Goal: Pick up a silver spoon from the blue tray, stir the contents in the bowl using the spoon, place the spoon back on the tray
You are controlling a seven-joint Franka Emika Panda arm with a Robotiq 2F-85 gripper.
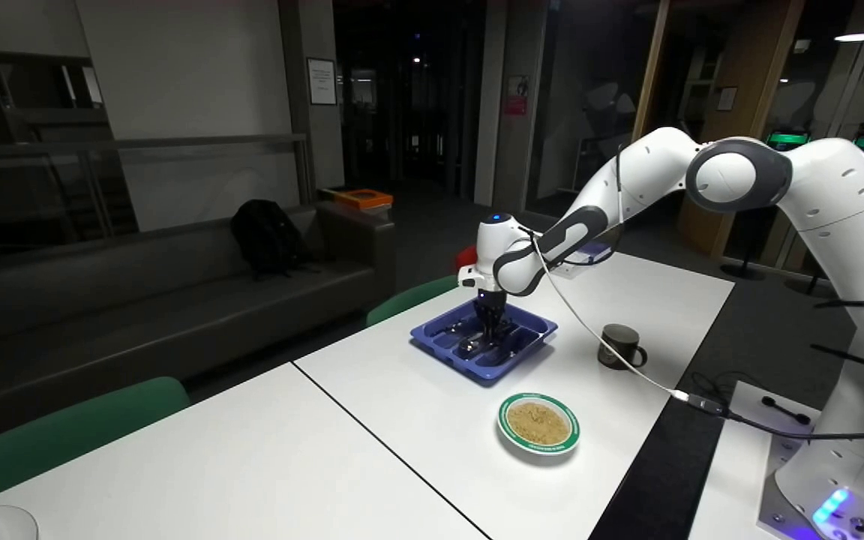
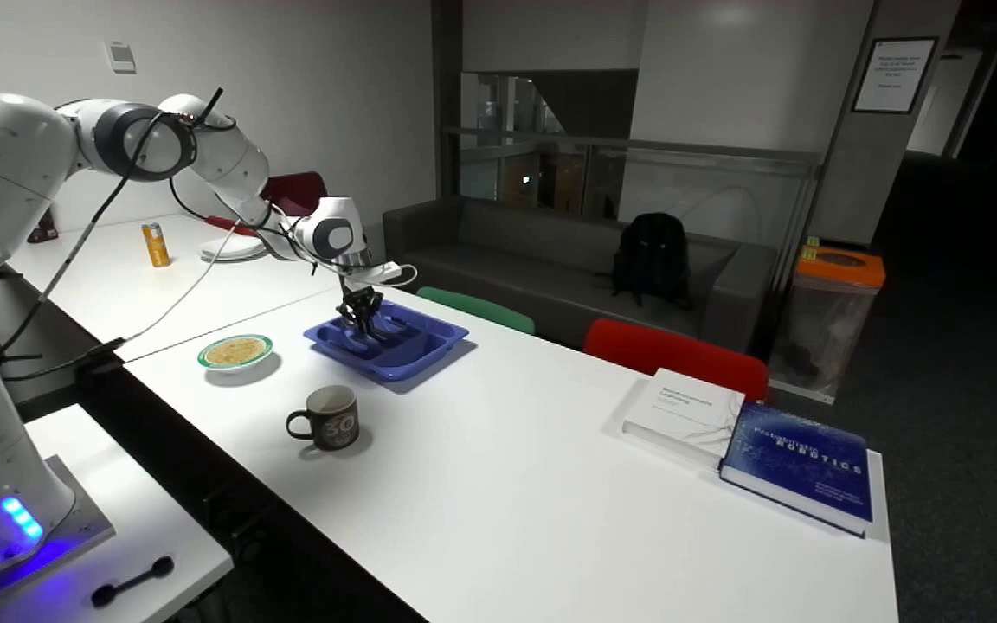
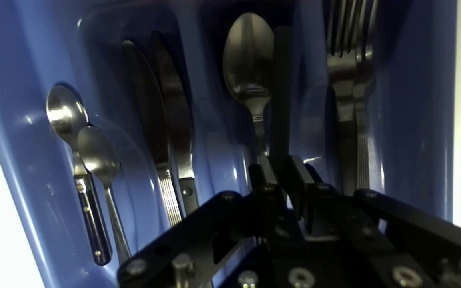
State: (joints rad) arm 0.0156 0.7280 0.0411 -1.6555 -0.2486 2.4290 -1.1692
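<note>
The blue tray (image 1: 443, 358) lies on the white table; it also shows in an exterior view (image 2: 429, 356) and fills the wrist view (image 3: 418, 120). My gripper (image 3: 282, 164) is down in the tray, its fingertips close together on a dark flat handle (image 3: 282, 88). What that handle belongs to is hidden under the gripper. A large silver spoon (image 3: 249, 56) lies just left of the handle, its stem passing under the left fingertip. Two smaller spoons (image 3: 66, 112) lie at the tray's left. The green-rimmed bowl (image 1: 571, 420) stands apart from the tray, holding yellowish-tan contents (image 1: 538, 424).
Knives (image 3: 146, 100) and forks (image 3: 340, 72) lie in the compartments on either side. A dark mug (image 2: 331, 420) stands near the tray and bowl. A white cable (image 1: 582, 319) hangs from the arm past the mug. Books (image 2: 797, 467) lie at the table's far end.
</note>
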